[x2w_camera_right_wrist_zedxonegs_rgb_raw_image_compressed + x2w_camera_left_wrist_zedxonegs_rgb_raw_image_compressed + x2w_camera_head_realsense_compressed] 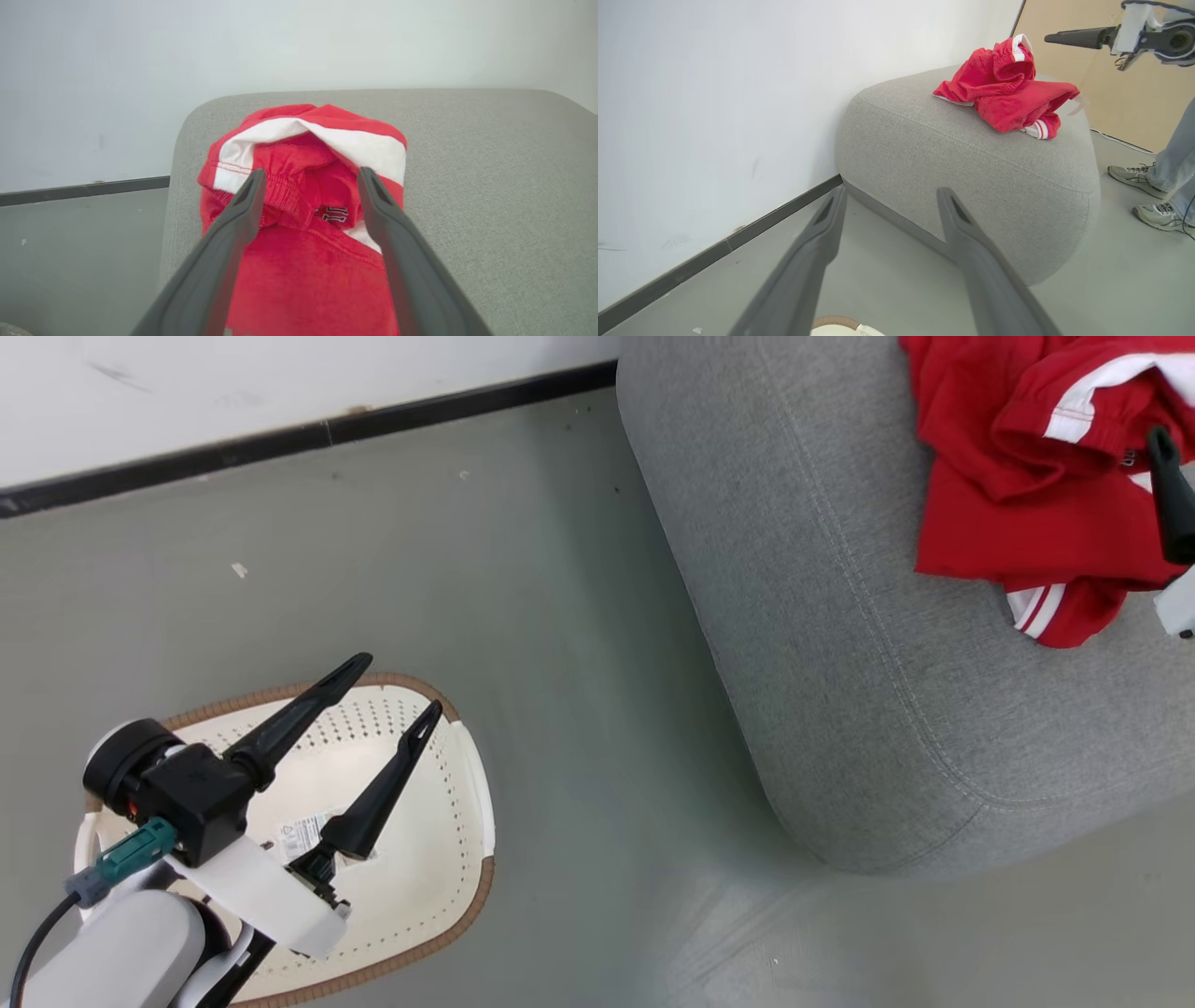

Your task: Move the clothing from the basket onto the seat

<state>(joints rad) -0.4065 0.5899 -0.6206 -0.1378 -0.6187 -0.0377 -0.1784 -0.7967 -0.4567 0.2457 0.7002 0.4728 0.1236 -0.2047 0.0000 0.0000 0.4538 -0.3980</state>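
right tool [310, 171]: spread wide, pinching nothing; its fingers hover clear of the clothing [303, 261].
left tool [400, 683]: spread, empty, hovering over the basket [485, 887] at near left.
clothing: red crumpled heap with white striped trim, lying on top of the seat [840, 616], far right. A small dark-lettered label faces the right tool. Can't tell if it is one piece or two.
basket: on the floor [579, 616] left of the seat, apart from it. The inside shows a bare cream bottom with a paper sticker [301, 835] and no red fabric in sight.
key relation: the heap sits directly ahead of and under the right tool. The left tool is well apart from it, across the floor gap. The right arm is nearer by far. The heap is bunched, with no clear long axis.
progress: looks done or nearly done, judging by the bare basket.
next move: likely keep the right tool clear of the fabric so a finger doesn't snag the fold.
risk: a person's shoes [1134, 175] stand near the seat's far side.
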